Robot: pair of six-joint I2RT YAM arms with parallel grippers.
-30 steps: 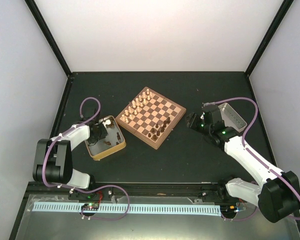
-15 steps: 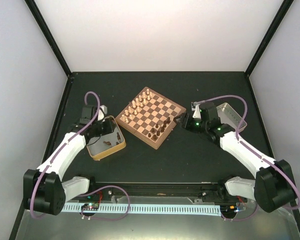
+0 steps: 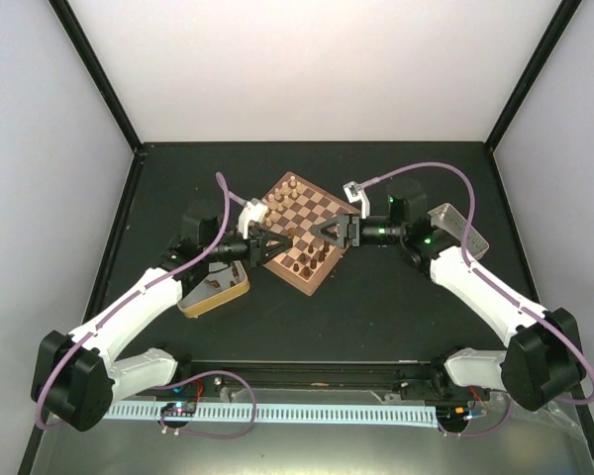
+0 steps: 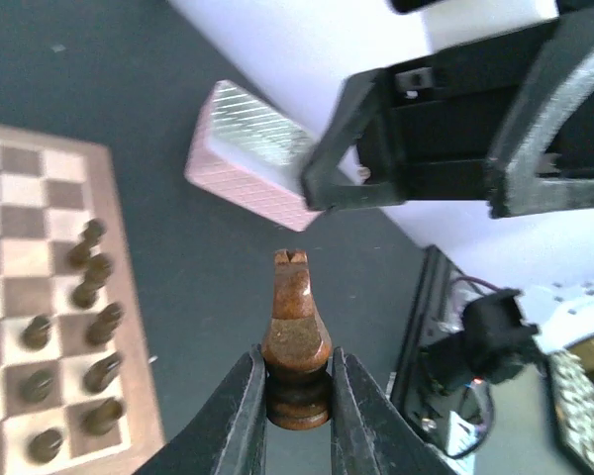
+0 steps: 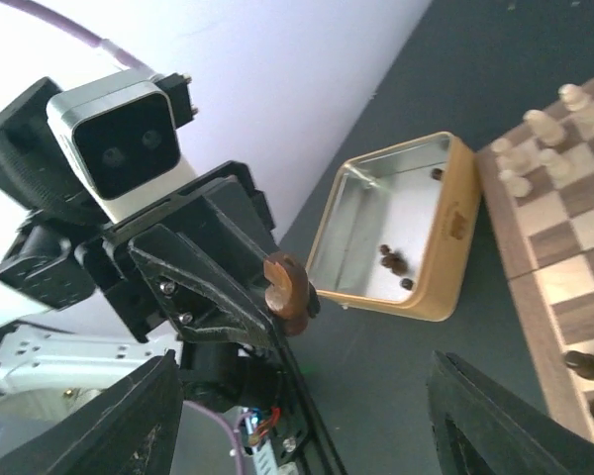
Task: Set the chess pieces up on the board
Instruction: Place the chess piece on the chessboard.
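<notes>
Item: dark brown chess piece (image 4: 295,327), notched at the top, being carried in the air over the near part of the board (image 4: 134,297), not yet standing on any square.
Holder: left gripper (image 4: 297,396) is pinching it by the base, fingers drawn in to the width of the piece.
Long axis: the piece is lying roughly level, base toward the left wrist and notched top pointing right, straight at the other arm.
Facing party: right gripper (image 5: 302,396) is hanging near the piece with its fingers spread wide and nothing between them.
Deciding relation: the piece is sitting on the line between the two grippers, with its free upper half sticking out toward the open right fingers. From the right fingers it is lying dead ahead, to the left.
Nearer arm: the left is already holding. The right is looking like the closer one to the dark ranks (image 4: 106,322) standing along the board's right near edge.
Judged step: a hand-over seems to be shaping up, with the right fingers needing to close across the exposed top.
Stock: more dark pieces (image 5: 390,259) are lying in the tan-rimmed tray (image 5: 453,233) left of the board.
Opposing side: pale chessmen (image 5: 537,124) are standing on the board's far-left rows.
</notes>
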